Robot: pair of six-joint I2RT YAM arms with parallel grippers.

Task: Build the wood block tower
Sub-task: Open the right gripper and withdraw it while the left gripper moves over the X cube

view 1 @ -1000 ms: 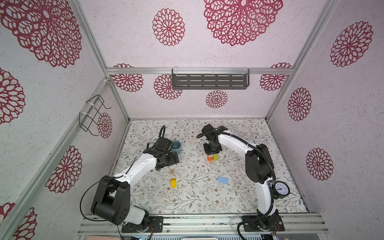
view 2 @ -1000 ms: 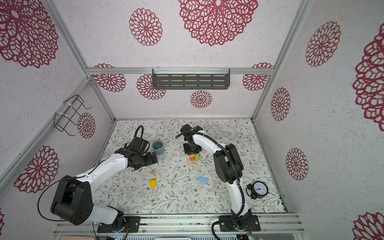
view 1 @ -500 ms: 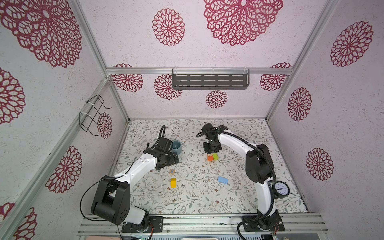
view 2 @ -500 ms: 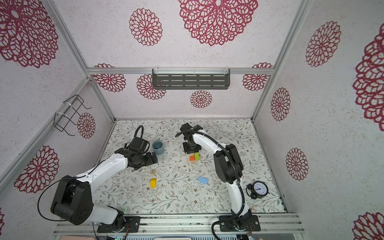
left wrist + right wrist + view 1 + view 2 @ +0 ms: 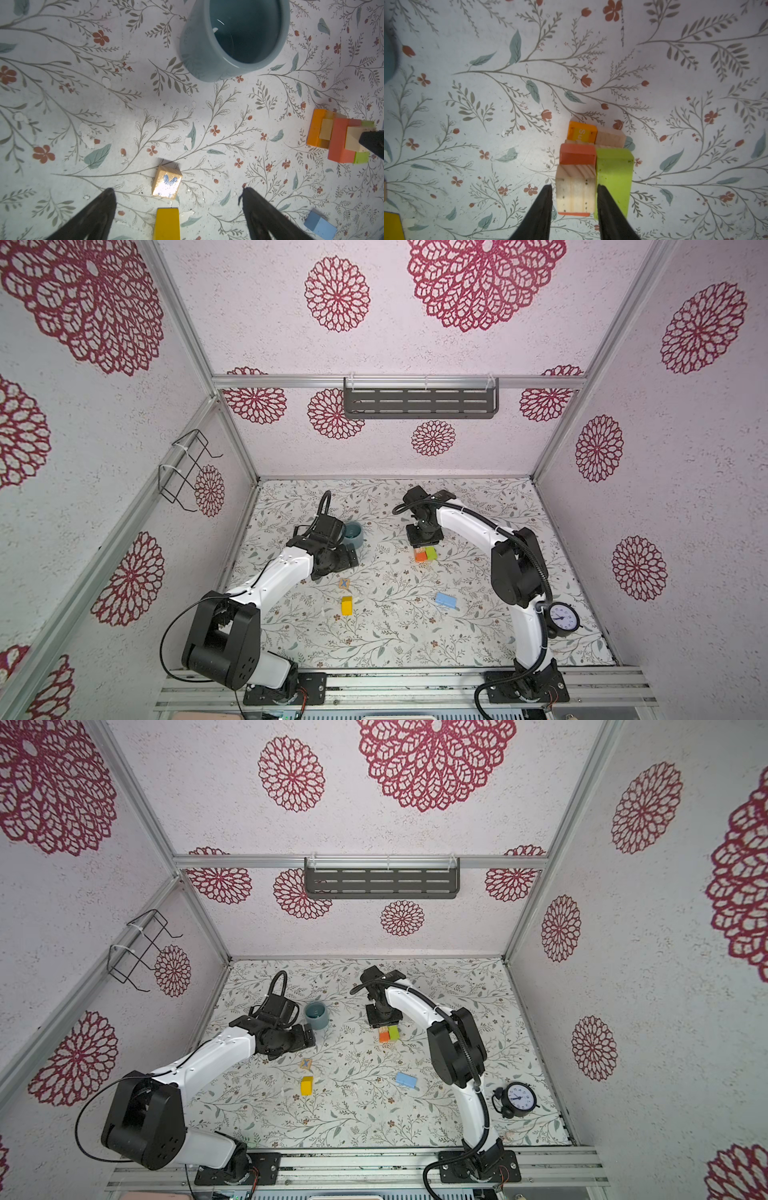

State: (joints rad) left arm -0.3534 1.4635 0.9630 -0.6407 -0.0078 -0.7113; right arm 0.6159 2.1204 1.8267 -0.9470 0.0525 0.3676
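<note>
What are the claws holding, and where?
Left claw: nothing, wide open. Right claw flanks the plain wooden cube topping the block stack; a real grip cannot be told.

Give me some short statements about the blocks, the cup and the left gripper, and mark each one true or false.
1. The left gripper is open and holds nothing. True.
2. The teal cup lies on its side. False: it stands upright.
3. The blue block is part of the tower. False: it lies alone, apart from the tower.
4. The yellow block lies close to the lettered cube. True.
</note>
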